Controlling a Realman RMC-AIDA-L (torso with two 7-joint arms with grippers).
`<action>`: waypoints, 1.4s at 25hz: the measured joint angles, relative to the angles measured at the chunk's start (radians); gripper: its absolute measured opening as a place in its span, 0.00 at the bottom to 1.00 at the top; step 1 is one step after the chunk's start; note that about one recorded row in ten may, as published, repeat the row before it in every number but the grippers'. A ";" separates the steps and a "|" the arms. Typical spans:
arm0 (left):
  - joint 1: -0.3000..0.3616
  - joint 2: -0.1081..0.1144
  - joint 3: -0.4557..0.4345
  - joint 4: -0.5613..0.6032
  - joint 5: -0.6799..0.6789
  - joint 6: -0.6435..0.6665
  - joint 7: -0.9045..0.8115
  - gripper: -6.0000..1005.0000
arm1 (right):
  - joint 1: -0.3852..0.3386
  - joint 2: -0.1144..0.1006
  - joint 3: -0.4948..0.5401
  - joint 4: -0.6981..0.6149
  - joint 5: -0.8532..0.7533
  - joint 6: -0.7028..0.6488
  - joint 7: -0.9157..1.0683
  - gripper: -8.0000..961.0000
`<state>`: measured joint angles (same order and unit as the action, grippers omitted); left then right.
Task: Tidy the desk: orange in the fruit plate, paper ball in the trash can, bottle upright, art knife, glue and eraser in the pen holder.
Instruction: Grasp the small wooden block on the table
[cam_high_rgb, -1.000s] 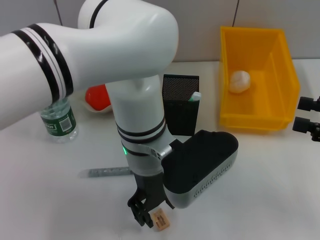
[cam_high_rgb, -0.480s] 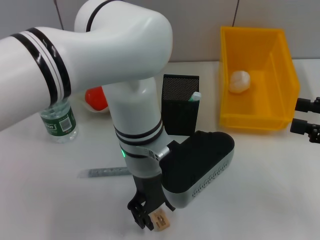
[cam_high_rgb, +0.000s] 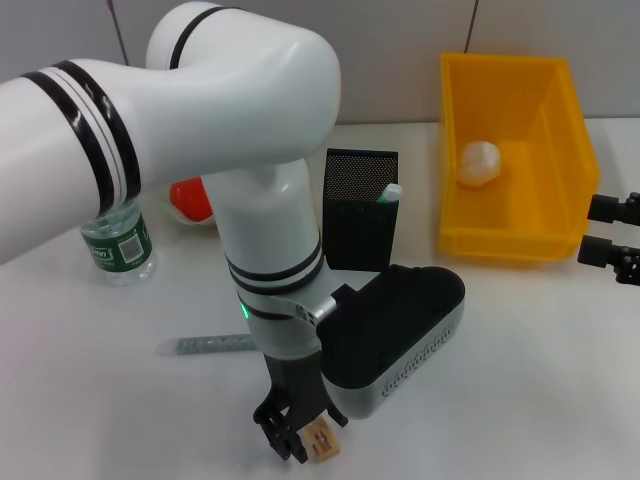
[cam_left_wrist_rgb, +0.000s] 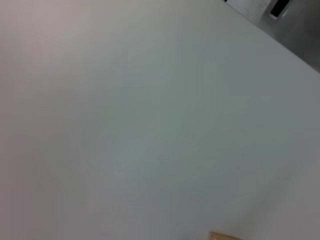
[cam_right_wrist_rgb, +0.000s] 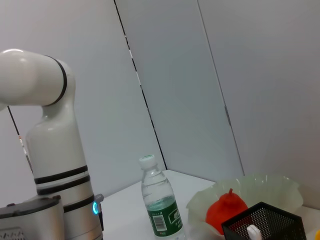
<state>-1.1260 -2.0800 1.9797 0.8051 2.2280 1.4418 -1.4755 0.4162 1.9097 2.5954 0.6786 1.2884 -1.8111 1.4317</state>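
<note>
The left claw (cam_high_rgb: 303, 437) is low over the near edge of the white surface (cam_high_rgb: 520, 380), its dark fingers pointing down and open around the eraser (cam_high_rgb: 320, 438) — a small tan block that sits at the fingertips, touching or nearly touching the surface. In the left wrist view only a sliver of the eraser (cam_left_wrist_rgb: 223, 236) shows at the edge of the bare surface (cam_left_wrist_rgb: 150, 125).

Behind the arm, a grey art knife (cam_high_rgb: 215, 344) lies flat on the surface, partly hidden by the wrist. The black mesh pen holder (cam_high_rgb: 361, 208) stands upright near the middle, with the glue (cam_high_rgb: 390, 193) already inside it, its white cap showing above the rim. Just beside the holder to the right is the yellow trash can (cam_high_rgb: 520, 225), and the paper ball (cam_high_rgb: 479, 162) rests inside it.

On the left the bottle (cam_high_rgb: 118, 243) stands upright, its green label facing forward; the right wrist view shows it (cam_right_wrist_rgb: 159, 203) upright too, cap on. The orange (cam_high_rgb: 192, 198) shows behind the arm, and from the right wrist it (cam_right_wrist_rgb: 227, 211) sits in the pale, ruffled fruit plate (cam_right_wrist_rgb: 280, 187), next to the pen holder (cam_right_wrist_rgb: 262, 225).

The right claw (cam_high_rgb: 612, 232) is parked at the right edge, past the trash can — two dark fingers apart, holding nothing.
</note>
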 joint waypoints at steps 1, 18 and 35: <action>0.000 0.000 0.000 0.000 0.000 0.000 0.000 0.54 | 0.000 0.000 0.000 0.000 0.000 0.000 0.000 0.78; 0.002 0.000 0.029 0.005 -0.004 -0.023 0.006 0.45 | 0.003 0.007 0.000 0.002 0.000 -0.003 -0.002 0.78; 0.000 0.000 0.028 0.003 -0.001 -0.037 0.013 0.44 | 0.007 0.014 0.000 0.006 0.000 0.001 -0.002 0.78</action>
<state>-1.1257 -2.0800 2.0079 0.8085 2.2274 1.4047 -1.4629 0.4234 1.9242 2.5955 0.6842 1.2885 -1.8104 1.4296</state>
